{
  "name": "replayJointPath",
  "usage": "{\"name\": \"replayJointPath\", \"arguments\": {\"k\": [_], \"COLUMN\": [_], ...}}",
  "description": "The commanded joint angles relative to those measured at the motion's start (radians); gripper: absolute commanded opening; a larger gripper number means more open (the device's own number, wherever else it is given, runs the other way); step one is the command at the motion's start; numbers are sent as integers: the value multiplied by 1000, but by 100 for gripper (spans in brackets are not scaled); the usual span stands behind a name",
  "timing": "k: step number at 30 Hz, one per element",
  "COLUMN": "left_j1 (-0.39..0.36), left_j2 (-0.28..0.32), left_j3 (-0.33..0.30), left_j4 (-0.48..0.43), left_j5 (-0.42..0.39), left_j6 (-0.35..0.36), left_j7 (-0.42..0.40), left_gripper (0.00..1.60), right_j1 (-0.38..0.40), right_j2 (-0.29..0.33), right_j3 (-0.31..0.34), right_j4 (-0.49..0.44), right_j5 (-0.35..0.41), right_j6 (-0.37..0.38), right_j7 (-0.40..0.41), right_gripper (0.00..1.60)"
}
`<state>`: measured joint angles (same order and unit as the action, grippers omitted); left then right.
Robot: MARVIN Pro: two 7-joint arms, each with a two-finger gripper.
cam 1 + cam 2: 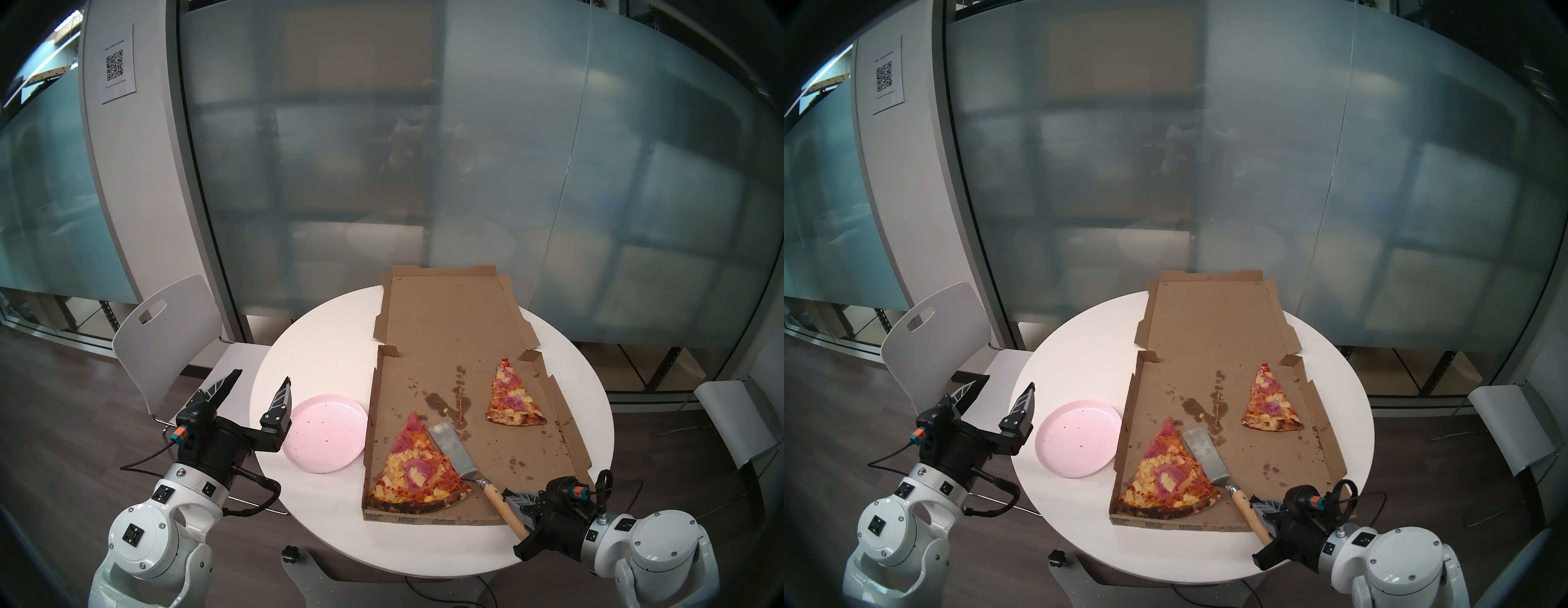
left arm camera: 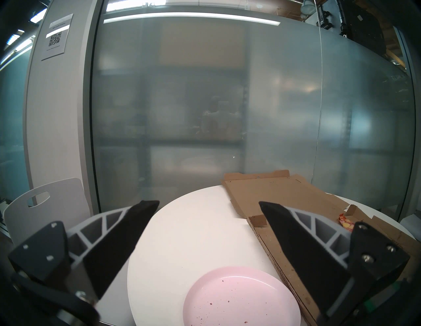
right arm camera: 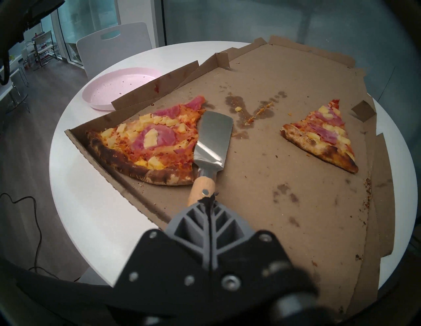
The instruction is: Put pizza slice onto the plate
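The left gripper (image 1: 258, 384) hangs at the table's (image 1: 322, 348) left edge with its fingers spread wide and nothing between them. Just to its right, near its right finger, sits the plate (image 1: 324, 433), bare except for a few dark crumbs, so nothing has been delivered yet. The plate's right rim lies just beside the left wall of the open box (image 1: 475, 463).

Further right of that gripper, inside the box's near left corner, lies the slice (image 1: 418, 469), flat on the cardboard with its charred crust toward the robot and its tip pointing away. It has not been lifted.

The right gripper (image 3: 208, 200) is at the box's near right side, closed above, not around, the wooden handle of the spatula (image 3: 213, 141). Ahead of it and to its left, the blade rests on the box floor against the slice's right edge; in the right wrist view the blade's left edge seems to meet or just tuck under that edge, though I cannot tell how far. Well to the right of the blade and farther off lies a smaller slice (image 1: 513, 397), untouched.

So the tool is not yet in hand, but is set at the slice. Sliding under, lifting over the box wall and laying the slice on the plate all appear to remain.
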<state>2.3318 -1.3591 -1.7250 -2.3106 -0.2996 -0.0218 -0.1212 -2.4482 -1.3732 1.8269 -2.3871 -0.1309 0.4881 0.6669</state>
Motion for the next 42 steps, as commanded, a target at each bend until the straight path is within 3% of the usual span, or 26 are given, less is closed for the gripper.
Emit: {"name": "replayJointPath", "arguments": {"k": [1, 2, 4, 7, 8, 11, 13, 18, 26, 34, 42], "left_j1": [1, 1, 2, 2, 2, 2, 2, 2, 2, 3, 3], "left_j2": [-1, -1, 0, 0, 0, 1, 1, 2, 4, 5, 7], "left_j3": [-2, -2, -2, -2, -2, -2, -2, -1, -1, 0, 0], "left_j4": [-20, -20, -20, -20, -20, -20, -20, -20, -20, -20, -20], "left_j5": [2, 2, 2, 2, 1, 1, 1, 1, 0, -1, -2], "left_j6": [-11, -11, -11, -11, -11, -12, -12, -12, -13, -13, -14], "left_j7": [0, 0, 0, 1, 1, 2, 2, 3, 4, 6, 7], "left_gripper": [160, 160, 160, 160, 160, 160, 160, 160, 160, 160, 160], "right_j1": [2, 1, -1, -1, -2, -9, -11, -19, -5, 28, 63], "right_j2": [-5, -7, -12, -15, -14, -4, -3, 14, 21, 34, 66], "right_j3": [10, 9, 5, 1, -1, -12, -14, -30, -44, -47, -51], "right_j4": [-42, -42, -44, -48, -51, -56, -56, -56, -44, -26, -7], "right_j5": [40, 41, 42, 44, 43, 33, 30, 8, -20, -41, -61], "right_j6": [-2, -5, -6, -6, -7, 13, 13, 33, 44, 67, 115], "right_j7": [31, 32, 31, 33, 35, 47, 47, 57, 53, 61, 89], "right_gripper": [5, 26, 47, 53, 72, 91, 91, 124, 116, 93, 101]}}
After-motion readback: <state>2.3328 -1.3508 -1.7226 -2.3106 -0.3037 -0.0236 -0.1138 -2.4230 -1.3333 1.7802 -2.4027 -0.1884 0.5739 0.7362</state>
